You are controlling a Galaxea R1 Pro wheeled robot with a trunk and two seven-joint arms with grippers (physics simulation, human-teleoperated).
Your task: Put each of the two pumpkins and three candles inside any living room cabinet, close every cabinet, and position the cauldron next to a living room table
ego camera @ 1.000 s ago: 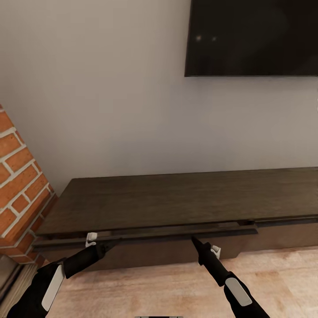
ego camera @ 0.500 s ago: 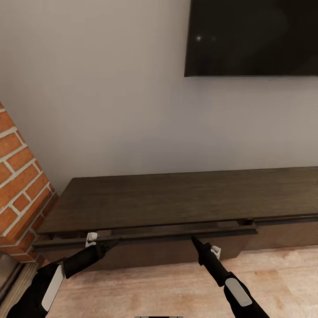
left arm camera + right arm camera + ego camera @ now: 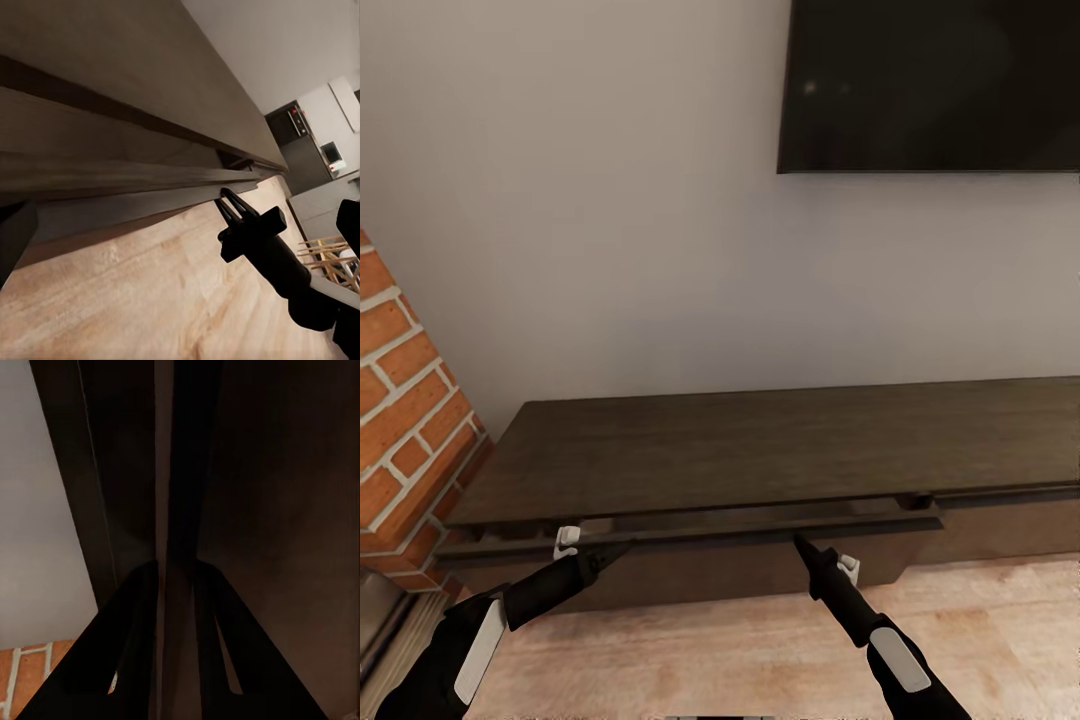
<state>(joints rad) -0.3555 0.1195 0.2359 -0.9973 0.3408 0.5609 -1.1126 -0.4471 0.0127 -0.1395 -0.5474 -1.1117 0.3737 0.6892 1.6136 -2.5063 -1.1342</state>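
Observation:
The long dark-brown cabinet (image 3: 760, 450) stands against the white wall. Its left drawer front (image 3: 710, 535) sticks out a little from the body. My left gripper (image 3: 625, 545) is open, its tip against the drawer front near the left end. My right gripper (image 3: 796, 540) is shut and touches the same front further right. In the left wrist view the right gripper (image 3: 225, 196) meets the drawer's lower edge (image 3: 112, 180). The right wrist view has the right gripper (image 3: 176, 566) pressed to dark wood. The pumpkins, candles and cauldron are out of view.
A red-brick fireplace column (image 3: 400, 400) stands close on the left of the cabinet. A black TV (image 3: 930, 85) hangs on the wall above. Light wood floor (image 3: 710, 650) lies in front of the unit. Dark kitchen appliances (image 3: 300, 142) stand far off past the cabinet's end.
The whole picture has slid slightly, seen at the brick column. Both gripper tips stay at the same spots on the drawer front.

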